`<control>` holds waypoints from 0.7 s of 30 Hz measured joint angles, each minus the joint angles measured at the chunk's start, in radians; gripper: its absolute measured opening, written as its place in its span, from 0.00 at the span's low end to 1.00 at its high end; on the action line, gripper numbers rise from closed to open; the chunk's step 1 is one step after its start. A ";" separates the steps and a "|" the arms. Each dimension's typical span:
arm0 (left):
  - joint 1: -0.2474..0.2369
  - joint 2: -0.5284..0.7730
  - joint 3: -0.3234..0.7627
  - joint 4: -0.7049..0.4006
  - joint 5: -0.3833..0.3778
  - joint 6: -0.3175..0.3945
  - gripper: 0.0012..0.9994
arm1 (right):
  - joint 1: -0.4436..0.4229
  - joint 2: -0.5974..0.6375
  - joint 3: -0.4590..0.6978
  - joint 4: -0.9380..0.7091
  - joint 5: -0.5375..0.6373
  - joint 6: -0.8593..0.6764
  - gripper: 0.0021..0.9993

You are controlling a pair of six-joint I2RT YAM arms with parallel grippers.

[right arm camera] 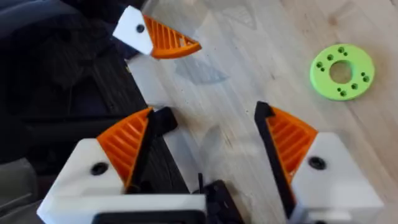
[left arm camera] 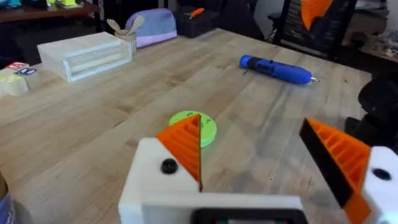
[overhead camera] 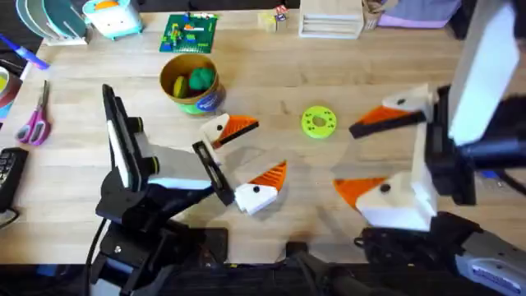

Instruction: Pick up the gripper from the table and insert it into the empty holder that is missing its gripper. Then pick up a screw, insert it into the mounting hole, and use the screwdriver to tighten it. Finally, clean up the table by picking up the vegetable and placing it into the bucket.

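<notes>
The counter [overhead camera: 362, 82], a broad spread of pale wooden planks, is carrying everything. The right tool [overhead camera: 374, 152] is sitting just right of the lime-green disc [overhead camera: 319, 121], its white blocks standing wide apart, each tipped with a ribbed orange wedge. The left tool [overhead camera: 246, 152] is lying just left of that disc, equally spread and gripping nothing, both blocks also wearing orange tips. The bucket [overhead camera: 191, 82], round with a yellow rim and inside and a blue-and-green printed side, is standing well left of the disc and farther back, holding a green vegetable [overhead camera: 200, 78] and a yellow piece. The left wrist view is showing the blue pen-shaped screwdriver [left arm camera: 275, 68] lying on the planks beyond the disc [left arm camera: 194, 126], thin bit pointing right. The right wrist view is showing the disc's ring of small holes [right arm camera: 342, 70].
</notes>
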 joint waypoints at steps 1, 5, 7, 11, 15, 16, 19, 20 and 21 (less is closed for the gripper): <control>0.000 0.000 0.000 0.000 0.000 0.000 0.99 | 0.000 -0.019 -0.025 -0.001 -0.008 -0.004 0.99; 0.000 0.000 0.000 0.000 -0.001 0.001 0.67 | 0.000 -0.070 -0.075 0.000 -0.029 -0.010 0.99; 0.000 0.000 0.000 0.000 -0.001 0.003 0.38 | 0.000 -0.080 -0.075 0.003 -0.024 -0.008 0.99; 0.000 0.000 0.000 0.000 -0.001 0.007 0.01 | -0.015 -0.087 -0.075 -0.003 0.035 0.009 0.99; 0.000 0.000 0.000 0.000 -0.001 0.007 0.01 | -0.067 -0.087 -0.076 -0.003 0.130 0.017 0.99; 0.000 0.000 0.000 0.000 -0.001 0.007 0.01 | -0.084 -0.087 -0.076 -0.002 0.154 0.018 0.99; 0.000 0.000 0.000 0.000 -0.001 0.007 0.01 | -0.149 -0.087 -0.076 0.009 0.234 0.018 0.99; 0.000 0.000 0.000 0.000 -0.001 0.007 0.01 | -0.177 -0.087 -0.076 0.019 0.268 0.018 0.99; 0.000 0.000 0.000 0.000 -0.001 0.007 0.01 | -0.203 -0.087 -0.076 0.028 0.300 0.018 0.99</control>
